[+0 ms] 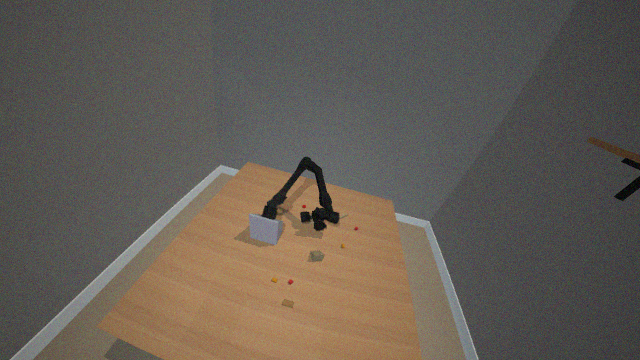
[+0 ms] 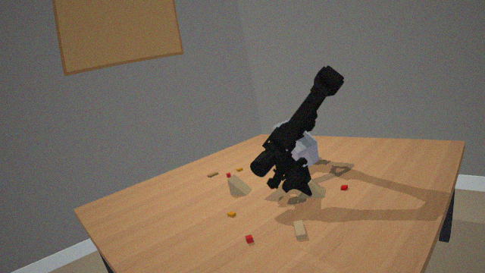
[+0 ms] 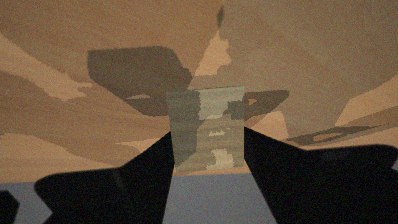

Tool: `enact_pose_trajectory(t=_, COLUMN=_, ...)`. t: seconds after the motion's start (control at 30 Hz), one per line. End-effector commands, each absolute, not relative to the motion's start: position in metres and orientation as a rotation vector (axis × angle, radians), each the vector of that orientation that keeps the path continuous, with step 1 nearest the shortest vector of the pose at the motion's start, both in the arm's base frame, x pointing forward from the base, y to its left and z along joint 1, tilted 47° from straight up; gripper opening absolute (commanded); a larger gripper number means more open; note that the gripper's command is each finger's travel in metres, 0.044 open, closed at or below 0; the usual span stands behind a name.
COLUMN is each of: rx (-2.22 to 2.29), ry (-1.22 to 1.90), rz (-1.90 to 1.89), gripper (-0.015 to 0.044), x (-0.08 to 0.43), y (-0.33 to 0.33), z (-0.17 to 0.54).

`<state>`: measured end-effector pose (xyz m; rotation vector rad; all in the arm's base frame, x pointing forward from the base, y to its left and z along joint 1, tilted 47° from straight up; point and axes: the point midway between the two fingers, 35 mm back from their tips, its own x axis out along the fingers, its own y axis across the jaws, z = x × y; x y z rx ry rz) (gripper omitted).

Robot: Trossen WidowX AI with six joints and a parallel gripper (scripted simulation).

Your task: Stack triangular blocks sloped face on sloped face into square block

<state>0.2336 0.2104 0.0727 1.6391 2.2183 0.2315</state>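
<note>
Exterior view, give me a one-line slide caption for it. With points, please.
The black gripper [image 2: 295, 191] [image 3: 205, 130] grips one triangular block [image 2: 317, 189] [image 3: 220, 127] low over the wooden table [image 2: 163, 231], the other triangular block [image 2: 238, 186] standing apart.

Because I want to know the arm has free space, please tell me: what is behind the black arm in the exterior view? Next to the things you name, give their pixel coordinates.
Behind the arm [image 2: 299, 117], parts of a pale lavender object [image 1: 265, 229] [image 2: 311, 149] show. Its middle is covered, so its full shape cannot be seen there.

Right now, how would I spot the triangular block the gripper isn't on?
On the wooden table, find the black arm's gripper, shut on one triangular block. In the exterior view, the other triangular block stands alone left of it, far bulkier than the red and orange bits around it.
</note>
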Motion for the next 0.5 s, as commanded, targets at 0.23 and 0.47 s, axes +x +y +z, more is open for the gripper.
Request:
enact_pose_trajectory(t=0.23, rx=1.640, ry=2.184, rz=0.213, gripper=0.0000, x=0.237, y=0.192, z=0.083)
enact_pose_trajectory(t=0.47, rx=1.638, ry=2.162, rz=0.202, gripper=0.0000, x=0.237, y=0.172, z=0.100)
